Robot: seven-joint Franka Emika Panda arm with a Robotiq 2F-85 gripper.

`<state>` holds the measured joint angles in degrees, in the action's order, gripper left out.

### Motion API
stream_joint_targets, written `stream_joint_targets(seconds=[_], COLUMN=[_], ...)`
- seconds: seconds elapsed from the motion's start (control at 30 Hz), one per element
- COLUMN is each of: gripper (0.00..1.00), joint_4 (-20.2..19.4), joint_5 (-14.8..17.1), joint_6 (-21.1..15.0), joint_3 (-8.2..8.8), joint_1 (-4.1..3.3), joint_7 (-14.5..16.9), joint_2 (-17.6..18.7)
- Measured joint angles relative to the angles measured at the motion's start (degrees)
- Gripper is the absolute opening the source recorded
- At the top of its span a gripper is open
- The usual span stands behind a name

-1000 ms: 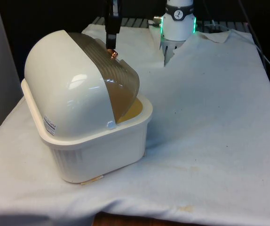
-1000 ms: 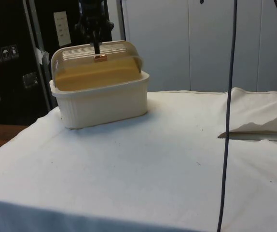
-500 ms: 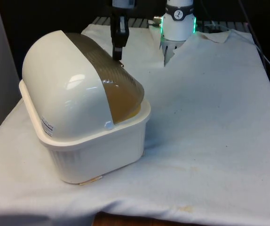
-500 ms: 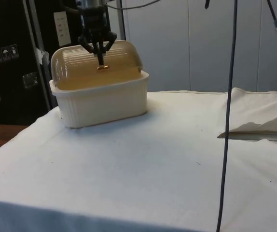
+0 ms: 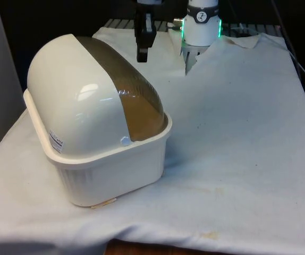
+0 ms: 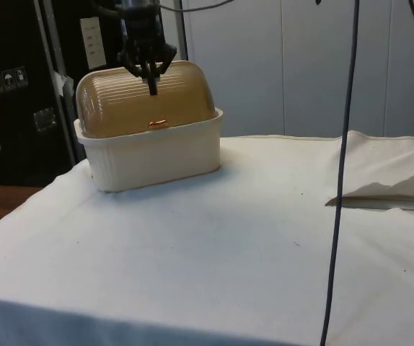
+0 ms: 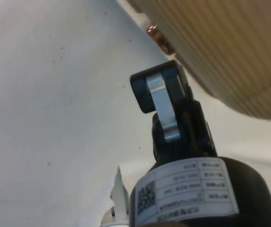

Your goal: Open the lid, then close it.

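bread box (image 5: 83, 122): cream, ribbed base
lid (image 6: 146, 104): translucent amber-brown, fine ridges
handle (image 6: 158, 124): copper
cloth (image 5: 237, 133): white, a few faint stains
gripper (image 5: 142, 53): black

One bread box (image 5: 94, 143), one ribbed lid (image 6: 146, 101), one copper handle (image 6: 158, 124).

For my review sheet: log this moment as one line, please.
lid: shut on bread box | handle: free | gripper: beside the lid, apart
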<state>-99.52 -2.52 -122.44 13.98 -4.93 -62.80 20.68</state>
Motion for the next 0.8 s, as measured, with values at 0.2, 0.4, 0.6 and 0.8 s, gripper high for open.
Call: stream_joint_targets(seconds=[0.2,0.4,0.6,0.8], gripper=[0.00,0.00,0.00,0.00], joint_4=[-1.60,-2.18,-3.04,-4.35], joint_5=[0.00,0.00,0.06,0.34], joint_6=[0.23,2.46,3.50,3.67], joint_3=[-0.74,-2.29,-3.55,-4.76], joint_1=[-0.40,-0.63,-0.69,-0.74], joint_7=[-0.74,-1.89,-2.75,-3.38], joint_2=[-1.83,-3.55,-4.76,-5.73])
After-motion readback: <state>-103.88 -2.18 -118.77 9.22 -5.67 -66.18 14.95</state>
